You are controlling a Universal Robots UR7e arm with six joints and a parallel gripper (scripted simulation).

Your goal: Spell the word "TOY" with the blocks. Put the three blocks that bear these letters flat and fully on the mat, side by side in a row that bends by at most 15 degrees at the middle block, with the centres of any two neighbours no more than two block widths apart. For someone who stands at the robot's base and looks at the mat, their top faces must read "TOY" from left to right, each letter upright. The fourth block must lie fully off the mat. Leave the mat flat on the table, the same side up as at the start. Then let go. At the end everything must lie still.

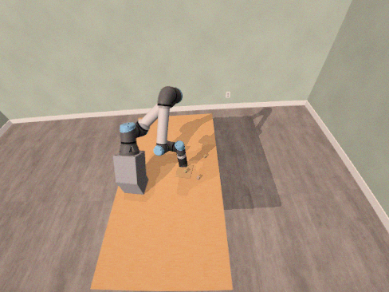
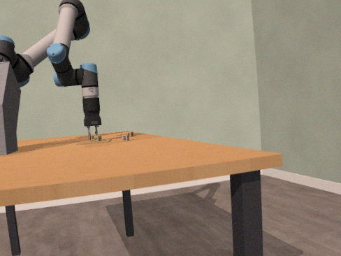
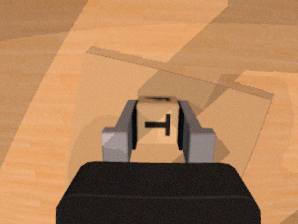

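Note:
My gripper (image 3: 157, 115) (image 2: 92, 136) points down, shut on the T block (image 3: 156, 135), whose black T lies sideways in the wrist view. It is low over the mat (image 3: 107, 85) (image 1: 180, 174); whether the block touches the mat I cannot tell. A block with a green side letter (image 2: 97, 138) (image 1: 186, 171) stands close beside the fingers, on the mat; in the wrist view it is hidden. A block with a blue side letter (image 2: 125, 138) (image 1: 199, 177) and another block (image 2: 131, 133) (image 1: 205, 155) lie off the mat. Their top letters are too small to read.
The wooden table (image 1: 167, 239) (image 2: 175, 157) carries everything. The two off-mat blocks are beyond the mat's side away from the robot base (image 1: 129, 171). Arm shadows cross the mat and table. The table's far long edge is beyond those blocks.

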